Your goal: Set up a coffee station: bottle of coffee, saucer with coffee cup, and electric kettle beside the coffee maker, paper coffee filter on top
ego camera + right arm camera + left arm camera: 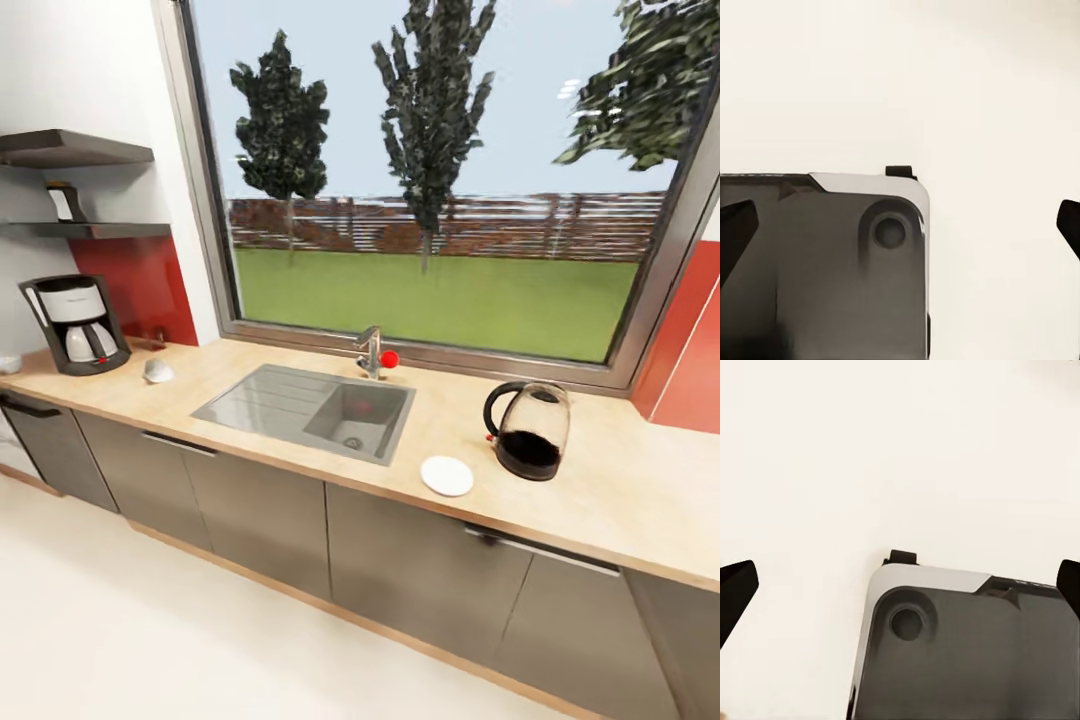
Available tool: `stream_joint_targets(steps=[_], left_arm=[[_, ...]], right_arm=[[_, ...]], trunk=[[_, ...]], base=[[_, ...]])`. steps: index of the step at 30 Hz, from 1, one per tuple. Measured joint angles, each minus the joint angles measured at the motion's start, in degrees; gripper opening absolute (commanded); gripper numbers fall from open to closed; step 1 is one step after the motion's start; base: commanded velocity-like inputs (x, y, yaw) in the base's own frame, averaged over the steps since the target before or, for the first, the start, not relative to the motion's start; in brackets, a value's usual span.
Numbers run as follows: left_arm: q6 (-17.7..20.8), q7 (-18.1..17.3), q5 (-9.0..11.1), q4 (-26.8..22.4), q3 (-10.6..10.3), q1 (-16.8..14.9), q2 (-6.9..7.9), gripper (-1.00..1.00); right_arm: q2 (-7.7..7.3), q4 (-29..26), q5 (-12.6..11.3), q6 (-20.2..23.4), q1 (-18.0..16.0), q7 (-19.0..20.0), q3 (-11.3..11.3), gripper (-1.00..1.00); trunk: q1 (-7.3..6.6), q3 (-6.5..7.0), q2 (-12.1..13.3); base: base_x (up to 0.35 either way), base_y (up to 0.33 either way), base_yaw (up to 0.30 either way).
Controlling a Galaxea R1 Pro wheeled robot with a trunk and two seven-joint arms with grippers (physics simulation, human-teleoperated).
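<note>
The coffee maker [75, 325] stands at the left end of the countertop [600, 480]. On the lower kitchen shelf [100, 230] above it stands the bottle of coffee [65, 202]. The electric kettle [528, 430] sits to the right of the sink, with the white saucer [447, 475] just to its left near the front edge. A small pale rounded object [158, 371] lies right of the coffee maker; I cannot tell whether it is the coffee cup. My left gripper [900, 585] and right gripper [904, 225] both hang open over the floor, nothing between their fingers.
A steel sink [310, 408] with a tap [372, 352] sits mid-counter under a big window. Another white item [8, 363] peeks in at the far left edge. Grey cabinets [420, 570] run below. Both wrist views show a corner of my dark base [960, 660] on pale floor.
</note>
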Motion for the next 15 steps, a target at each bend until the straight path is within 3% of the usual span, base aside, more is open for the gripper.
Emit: stream_joint_targets(steps=[15], left_arm=[[0.0, 0.0, 0.0, -0.1, 0.0, 0.0, 0.0, 1.0]], right_arm=[[0.01, 0.0, 0.0, 0.0, 0.0, 0.0, 0.0, 1.0]], trunk=[[-3.31, 2.71, 6.0]], base=[[0.0, 0.0, 0.282]])
